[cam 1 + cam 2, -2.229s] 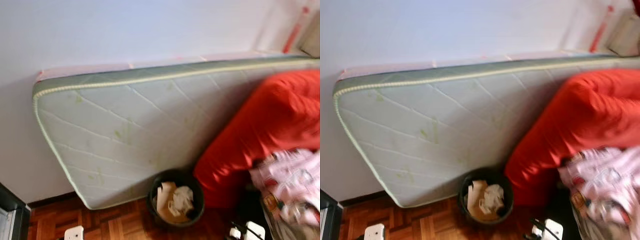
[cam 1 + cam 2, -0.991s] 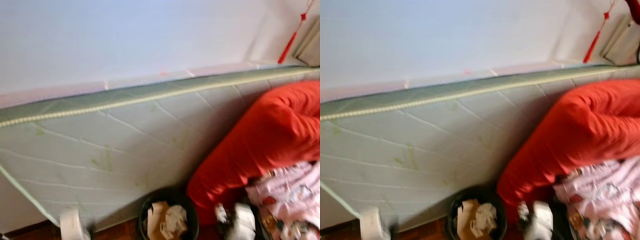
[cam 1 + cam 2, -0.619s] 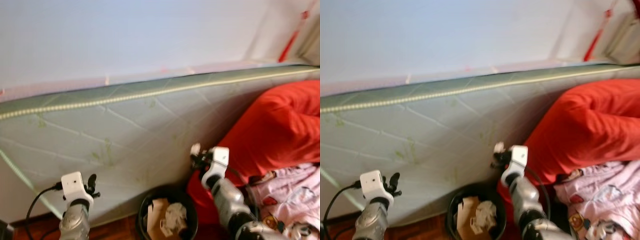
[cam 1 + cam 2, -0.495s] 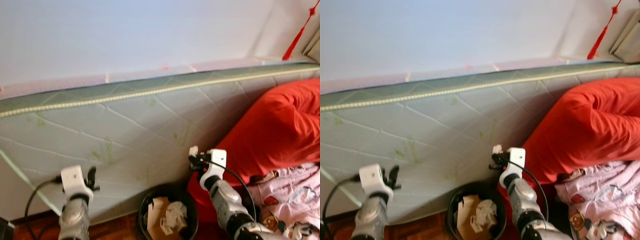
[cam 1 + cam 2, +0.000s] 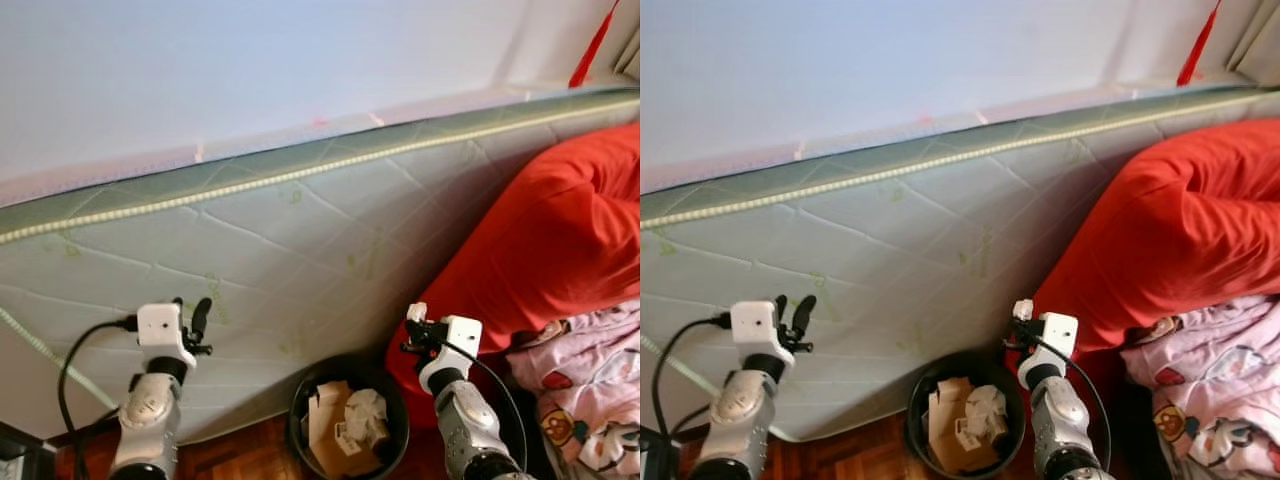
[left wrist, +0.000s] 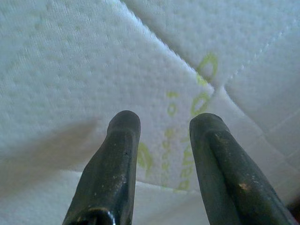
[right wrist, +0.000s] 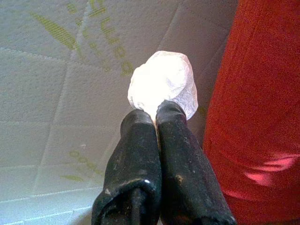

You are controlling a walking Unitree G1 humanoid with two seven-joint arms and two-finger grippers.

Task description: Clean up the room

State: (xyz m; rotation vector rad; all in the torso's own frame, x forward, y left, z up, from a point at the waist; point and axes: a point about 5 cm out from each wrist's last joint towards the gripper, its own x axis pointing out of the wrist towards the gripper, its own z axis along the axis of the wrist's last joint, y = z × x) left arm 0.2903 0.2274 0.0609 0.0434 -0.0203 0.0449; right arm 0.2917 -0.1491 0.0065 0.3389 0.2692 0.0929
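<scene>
My right gripper (image 5: 412, 329) is shut on a crumpled white paper ball (image 7: 163, 84), held up above and a little right of a black waste bin (image 5: 303, 402). The ball (image 5: 417, 312) sticks out past the fingertips, close to the mattress face. The bin stands on the floor against the mattress and holds crumpled paper and cardboard scraps (image 5: 340, 428). My left gripper (image 5: 196, 320) is raised to the left of the bin, open with nothing between its fingers (image 6: 122, 154), pointing at the quilted mattress (image 6: 93, 70).
A pale green quilted mattress (image 5: 300, 240) leans on its side against the white wall. A big red cushion or beanbag (image 5: 540, 240) sits right of the bin, with pink patterned bedding (image 5: 590, 390) below it. Wood parquet floor (image 5: 240, 455) shows beside the bin.
The view shifted and tilted as I moved. Both arms rose into view over the last second; the right gripper with the paper ball now sits higher and further right, over the bin's right side.
</scene>
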